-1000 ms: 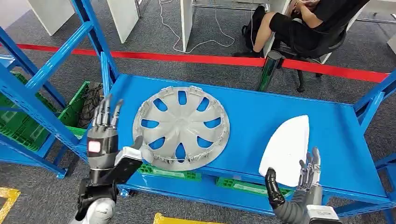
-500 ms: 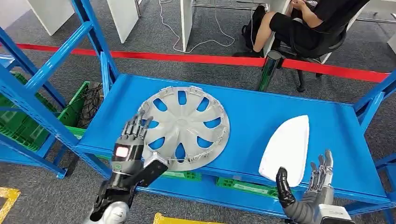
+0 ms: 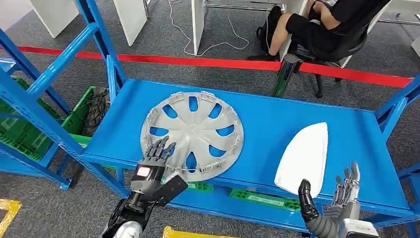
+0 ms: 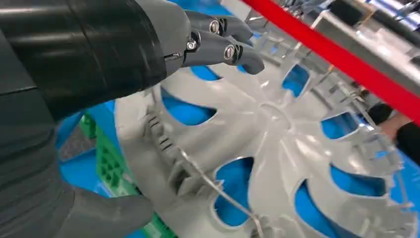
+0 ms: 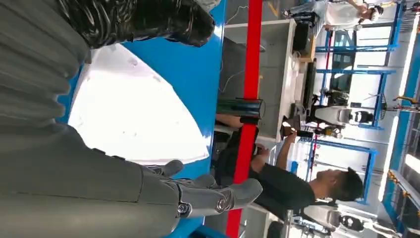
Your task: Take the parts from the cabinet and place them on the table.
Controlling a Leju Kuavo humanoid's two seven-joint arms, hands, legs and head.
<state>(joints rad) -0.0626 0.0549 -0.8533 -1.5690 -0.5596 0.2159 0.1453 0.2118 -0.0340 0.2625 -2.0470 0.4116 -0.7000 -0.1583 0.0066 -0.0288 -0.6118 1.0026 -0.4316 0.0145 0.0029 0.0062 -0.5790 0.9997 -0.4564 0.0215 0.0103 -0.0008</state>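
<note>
A silver hubcap [image 3: 192,135] lies flat on the blue shelf [image 3: 267,114], left of middle. A white teardrop-shaped panel [image 3: 304,156] lies at the shelf's front right. My left hand [image 3: 153,166] is at the hubcap's near-left rim, holding nothing. In the left wrist view its fingers [image 4: 218,39] reach over the hubcap [image 4: 277,148] while the thumb [image 4: 109,213] sits below the rim, apart from it. My right hand [image 3: 332,206] hovers with fingers spread just in front of the panel's near edge. The right wrist view has the white panel [image 5: 133,114] between thumb and fingers, untouched.
Blue rack uprights [image 3: 29,99] stand at the left and a beam [image 3: 396,104] at the right. Green crates [image 3: 74,119] sit under and beside the shelf. Beyond it are a red barrier tape [image 3: 198,62], a shiny post [image 3: 286,74] and a seated person [image 3: 322,25].
My left hand has swung right and down from beside the shelf to the hubcap's near-left rim. My right hand has drifted slightly right and lower. The parts have not moved.
</note>
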